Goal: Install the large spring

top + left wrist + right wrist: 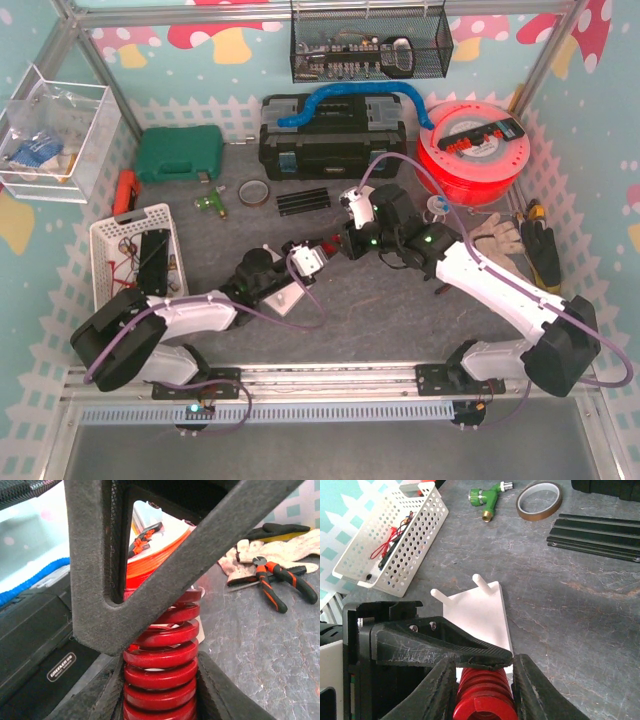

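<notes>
2 pincers, 1 red spring between them.
The left gripper [322, 250] and right gripper [348, 243] are both clamped narrow on the large spring [161, 665], mid-table near the white peg plate [480, 615].

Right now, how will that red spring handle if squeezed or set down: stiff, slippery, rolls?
Probably stiff: the red spring has thick, closely stacked coils, so it should barely flex. Possibly slippery: its paint looks glossy where it sits in the left gripper. Being cylindrical, it would likely roll if laid on the table.
</notes>
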`<action>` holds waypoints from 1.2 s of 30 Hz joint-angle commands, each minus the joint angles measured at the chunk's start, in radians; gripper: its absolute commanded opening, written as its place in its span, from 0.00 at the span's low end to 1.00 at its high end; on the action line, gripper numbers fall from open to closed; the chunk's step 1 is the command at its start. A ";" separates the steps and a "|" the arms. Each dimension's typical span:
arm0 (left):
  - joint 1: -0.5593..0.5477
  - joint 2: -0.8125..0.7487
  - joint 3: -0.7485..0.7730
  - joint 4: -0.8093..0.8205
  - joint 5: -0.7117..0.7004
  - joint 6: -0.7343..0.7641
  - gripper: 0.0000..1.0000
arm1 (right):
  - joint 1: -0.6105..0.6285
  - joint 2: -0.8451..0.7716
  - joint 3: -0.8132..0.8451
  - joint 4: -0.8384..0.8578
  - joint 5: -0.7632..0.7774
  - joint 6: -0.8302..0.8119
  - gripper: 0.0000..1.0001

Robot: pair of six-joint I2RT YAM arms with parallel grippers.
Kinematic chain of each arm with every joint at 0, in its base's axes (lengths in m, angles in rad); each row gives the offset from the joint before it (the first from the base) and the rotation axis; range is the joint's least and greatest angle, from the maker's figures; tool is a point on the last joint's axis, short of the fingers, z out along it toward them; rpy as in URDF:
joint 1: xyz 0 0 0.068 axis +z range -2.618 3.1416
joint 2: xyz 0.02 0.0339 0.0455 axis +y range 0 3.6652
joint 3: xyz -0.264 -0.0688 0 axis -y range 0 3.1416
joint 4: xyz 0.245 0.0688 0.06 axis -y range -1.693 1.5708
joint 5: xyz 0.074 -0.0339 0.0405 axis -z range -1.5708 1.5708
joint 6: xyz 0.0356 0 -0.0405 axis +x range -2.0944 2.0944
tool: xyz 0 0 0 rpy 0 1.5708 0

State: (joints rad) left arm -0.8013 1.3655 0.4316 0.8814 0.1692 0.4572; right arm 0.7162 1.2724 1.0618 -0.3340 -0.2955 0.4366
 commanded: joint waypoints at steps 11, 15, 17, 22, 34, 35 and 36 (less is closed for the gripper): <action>-0.006 0.055 0.065 -0.039 0.004 -0.065 0.46 | 0.014 0.056 0.004 -0.004 0.050 0.005 0.03; -0.006 0.063 0.059 -0.044 -0.002 -0.068 0.36 | 0.014 0.065 0.010 -0.008 0.061 0.001 0.03; -0.006 0.060 0.059 -0.050 -0.004 -0.068 0.22 | 0.014 0.078 0.013 -0.020 0.068 -0.006 0.05; -0.006 0.047 0.057 -0.054 -0.017 -0.126 0.03 | 0.014 0.079 0.005 0.004 0.021 0.010 0.41; -0.005 -0.016 -0.058 0.167 0.013 -0.267 0.01 | 0.000 0.011 -0.125 0.140 -0.064 0.101 0.45; -0.004 -0.014 -0.056 0.163 0.012 -0.271 0.01 | 0.000 0.003 -0.133 0.149 -0.052 0.106 0.41; -0.004 -0.013 -0.052 0.159 0.009 -0.275 0.01 | 0.000 -0.007 -0.140 0.158 -0.040 0.110 0.36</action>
State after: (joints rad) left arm -0.8021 1.3777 0.3801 0.9249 0.1631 0.2386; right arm 0.7219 1.3132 0.9524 -0.2203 -0.3672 0.5163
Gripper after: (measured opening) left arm 0.289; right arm 0.426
